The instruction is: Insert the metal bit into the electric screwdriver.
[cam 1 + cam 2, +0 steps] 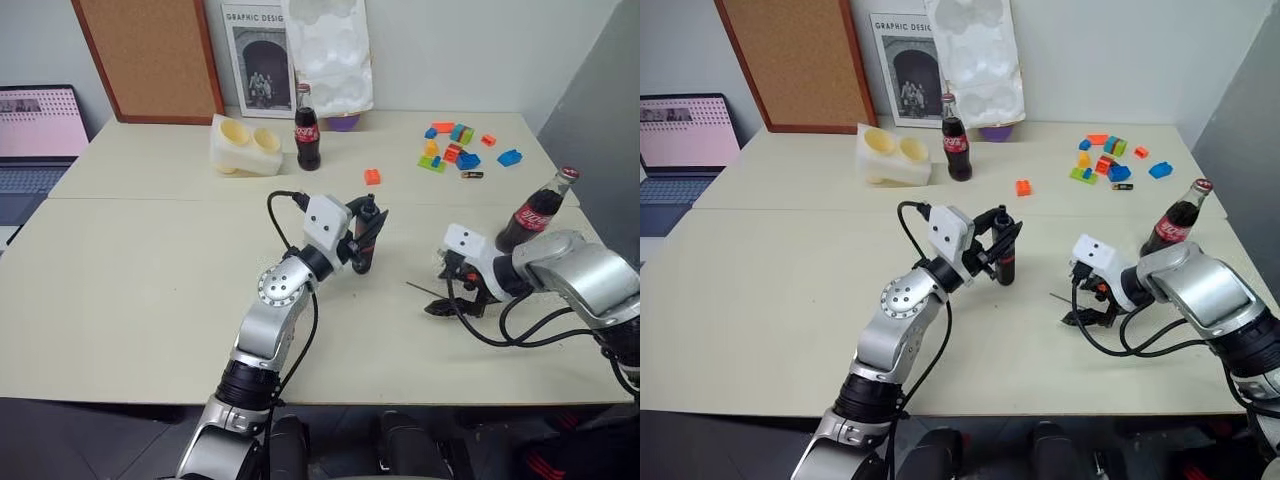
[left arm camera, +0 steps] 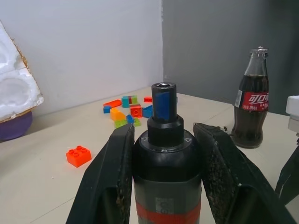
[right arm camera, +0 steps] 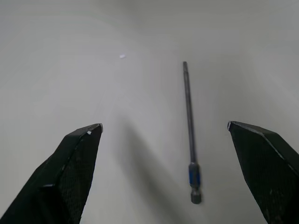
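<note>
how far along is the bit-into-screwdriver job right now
Done: the left end effector is shut on the electric screwdriver, socket end clear. In hand: the right end effector hangs open over the metal bit, which lies flat on the table. Left: grasping the bit, lifting it, inserting it.

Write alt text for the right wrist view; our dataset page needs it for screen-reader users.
A thin metal bit with a blue band near one end lies flat on the pale table, between the two black fingers of the open right gripper, which touch nothing.
</note>
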Controlling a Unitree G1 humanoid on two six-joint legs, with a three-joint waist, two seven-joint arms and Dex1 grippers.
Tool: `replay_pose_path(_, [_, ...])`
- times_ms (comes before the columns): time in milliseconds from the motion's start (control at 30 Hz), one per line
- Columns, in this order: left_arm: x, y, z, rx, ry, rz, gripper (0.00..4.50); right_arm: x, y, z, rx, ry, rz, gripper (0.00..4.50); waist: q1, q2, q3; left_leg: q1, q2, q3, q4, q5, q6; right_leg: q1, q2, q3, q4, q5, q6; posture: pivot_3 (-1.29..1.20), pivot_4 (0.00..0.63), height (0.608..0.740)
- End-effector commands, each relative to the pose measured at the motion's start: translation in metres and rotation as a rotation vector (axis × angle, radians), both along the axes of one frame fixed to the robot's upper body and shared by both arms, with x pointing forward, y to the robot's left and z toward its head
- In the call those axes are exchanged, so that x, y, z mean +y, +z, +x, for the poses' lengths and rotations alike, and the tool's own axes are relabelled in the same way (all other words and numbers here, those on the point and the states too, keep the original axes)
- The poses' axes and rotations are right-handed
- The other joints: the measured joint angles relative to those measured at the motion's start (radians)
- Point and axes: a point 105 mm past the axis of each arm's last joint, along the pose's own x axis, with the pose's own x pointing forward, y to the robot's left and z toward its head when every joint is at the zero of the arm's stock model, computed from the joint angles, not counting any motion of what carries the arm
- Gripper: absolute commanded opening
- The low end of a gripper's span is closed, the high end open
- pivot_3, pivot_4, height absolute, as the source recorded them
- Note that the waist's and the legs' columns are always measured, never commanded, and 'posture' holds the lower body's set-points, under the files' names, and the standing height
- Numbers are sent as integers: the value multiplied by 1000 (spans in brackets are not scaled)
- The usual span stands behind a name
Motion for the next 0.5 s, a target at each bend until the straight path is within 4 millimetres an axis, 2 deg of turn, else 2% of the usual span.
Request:
replay_pose_path(33, [-4, -7, 0, 22, -1, 11, 1638, 0, 7, 4, -25, 13, -42, 4500, -1, 0, 0, 0, 0, 0, 0, 0, 0, 0, 0, 0, 0, 0, 0, 0, 150, 740])
replay_pose_path(100, [-4, -8, 0, 23, 1, 12, 1637, 3, 5, 3, -7, 20, -38, 4500, -1, 0, 0, 0, 0, 0, 0, 0, 0, 0, 0, -1, 0, 0, 0, 0, 150, 740])
replay_pose_path(200, [-2, -9, 2, 21, 5, 18, 1637, 6, 0, 7, 3, 41, -62, 4100, -1, 0, 0, 0, 0, 0, 0, 0, 0, 0, 0, -1, 0, 0, 0, 0, 150, 740])
replay_pose_path(500, [1, -11, 5, 24, 15, 32, 1637, 6, -10, 8, 50, 86, -143, 1876, -3, 0, 0, 0, 0, 0, 0, 0, 0, 0, 0, -1, 0, 0, 0, 0, 150, 740])
